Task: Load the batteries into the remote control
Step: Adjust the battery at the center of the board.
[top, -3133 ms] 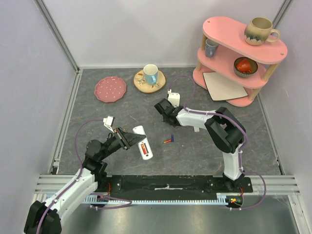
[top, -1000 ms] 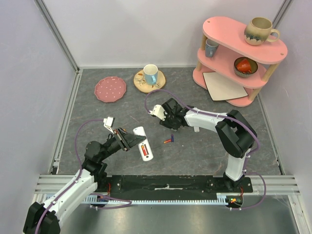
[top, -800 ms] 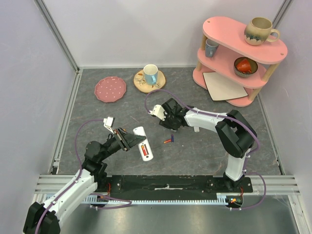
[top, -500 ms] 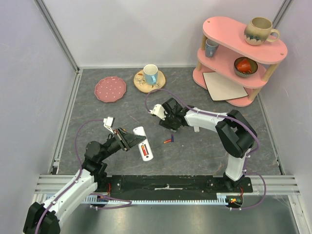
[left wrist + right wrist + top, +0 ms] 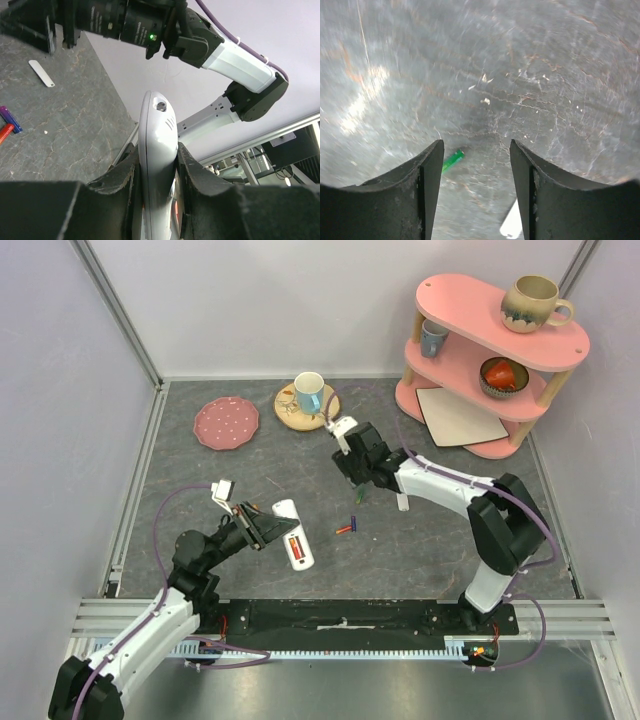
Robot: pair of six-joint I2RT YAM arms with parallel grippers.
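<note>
Okay so the left gripper [image 5: 156, 156] is pinching the remote [image 5: 293, 535] by its front and back faces, battery recess facing up with one red cell [image 5: 295, 543] sitting in it. The remote's long axis runs roughly away from the arm bases, with the near end kicked a little to the right.

The right gripper [image 5: 476, 147] is spread wide with nothing in it, hanging over the table [image 5: 200, 480] off to the remote's right and a bit farther back.

The bit that matters is the green battery [image 5: 453, 159]. It lies flat right under that gripper but isn't centred in the gap. It's just beside the inner edge of the finger on the left of the wrist picture, and its long axis sits diagonal across the gap. The wrist view is pretty smeared, so I can't tell which end is plus.

I'd guess it needs a small sideways shift and a wrist twist before closing. The red and purple batteries [image 5: 348, 527] lie between the remote and the green one. The right arm is clearly nearer.
</note>
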